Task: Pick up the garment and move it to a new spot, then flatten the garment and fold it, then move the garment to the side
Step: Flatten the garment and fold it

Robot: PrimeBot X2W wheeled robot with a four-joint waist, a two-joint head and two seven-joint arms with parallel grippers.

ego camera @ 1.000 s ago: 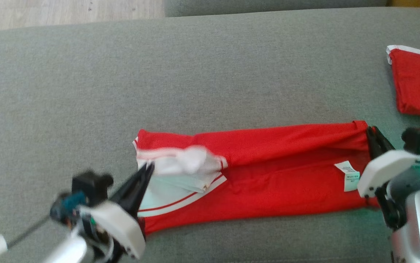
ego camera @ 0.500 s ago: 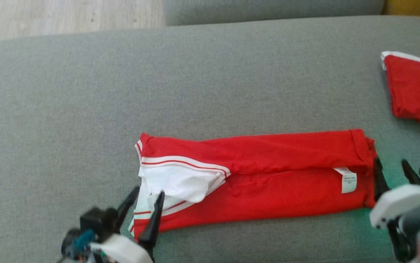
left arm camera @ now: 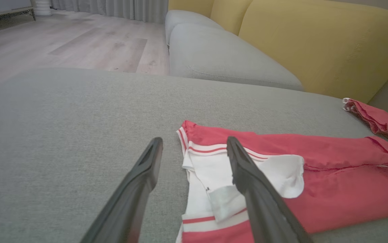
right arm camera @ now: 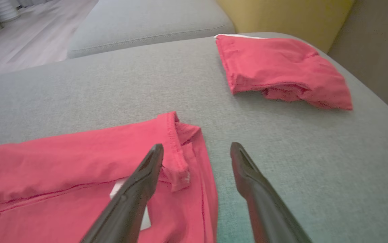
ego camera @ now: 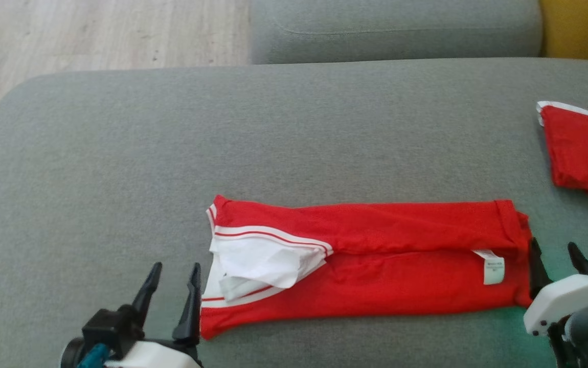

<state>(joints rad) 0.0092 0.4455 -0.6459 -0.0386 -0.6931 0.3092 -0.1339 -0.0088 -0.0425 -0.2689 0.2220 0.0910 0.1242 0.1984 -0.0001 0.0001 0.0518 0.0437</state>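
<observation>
Red garment (ego camera: 376,266) with white trim, folded lengthwise into a long band, laid flat across the near half of the grey cushion (ego camera: 273,128); left gripper (ego camera: 177,267) and right gripper (ego camera: 552,245) low at the cushion's near edge, one at each short end of the band, both spread wide, holding nothing. Seemed mid-fold: called next for pinching one short end and carrying it over the other. Loose white lining (ego camera: 263,263) spilled out toward the cushion's left, likely to bunch; second red bundle (ego camera: 585,153) heaped at the cushion's right edge, crowding that side.

Head view high over sofa (ego camera: 120,153); wrist views low, near opposite ends of garment (ego camera: 401,278).
</observation>
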